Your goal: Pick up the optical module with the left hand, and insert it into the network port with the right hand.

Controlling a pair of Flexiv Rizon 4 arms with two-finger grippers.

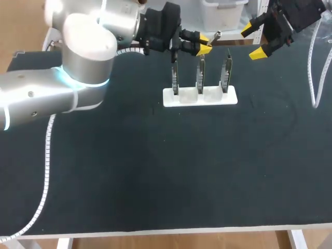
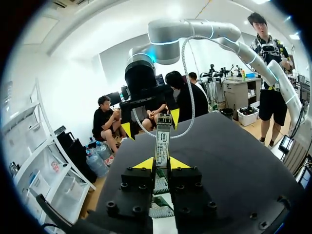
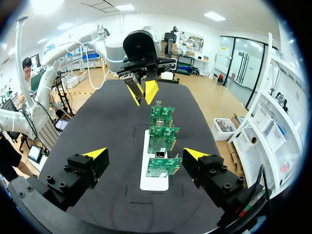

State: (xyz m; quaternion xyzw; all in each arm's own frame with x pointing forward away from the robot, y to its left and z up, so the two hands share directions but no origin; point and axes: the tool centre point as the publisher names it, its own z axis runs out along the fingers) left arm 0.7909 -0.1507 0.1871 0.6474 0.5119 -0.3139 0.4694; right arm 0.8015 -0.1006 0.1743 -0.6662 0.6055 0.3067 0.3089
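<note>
L gripper (image 1: 203,43) clamped on optical module (image 1: 215,36), far centre of table | module long axis pts right twd R gripper (image 1: 254,40), fingers spread wide, empty, near but apart | port boards (image 1: 200,75) upright in white holder (image 1: 199,97), just nearer | handover prob next

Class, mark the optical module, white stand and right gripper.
optical module (image 2: 162,141), left wrist view, its labelled face.
white stand (image 1: 232,98), head view, its bare right end.
right gripper (image 3: 145,154), right wrist view, midway between fingertips.
</note>
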